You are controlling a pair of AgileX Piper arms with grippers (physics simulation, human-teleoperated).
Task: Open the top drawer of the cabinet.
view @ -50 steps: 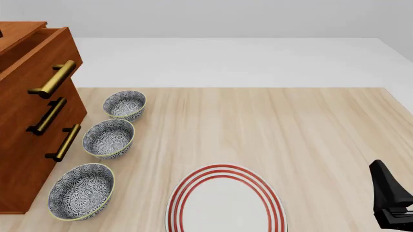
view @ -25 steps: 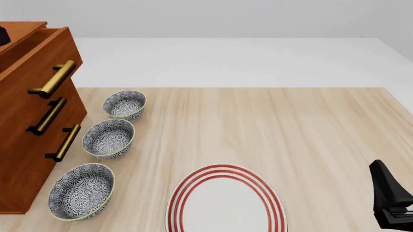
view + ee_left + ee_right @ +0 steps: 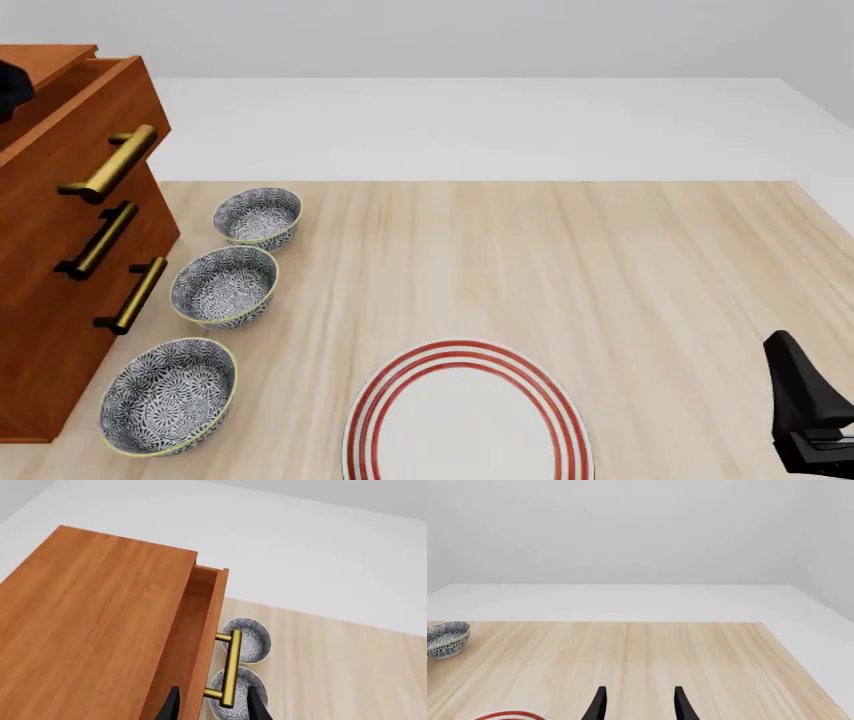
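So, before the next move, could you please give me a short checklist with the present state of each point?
1. Top drawer pulled out from the cabinet: ok, it stands partly open, its front ahead of the two below.
2. Left end effector free of the handle: ok, open, holding nothing, above the cabinet.
3. Drawer fully open: cannot tell, its travel limit is not visible.
4. Right end effector out of the way: ok, open, over bare table.
5. Bowls clear of the drawer's path: ok, they sit on the table beside the cabinet, below the drawer.
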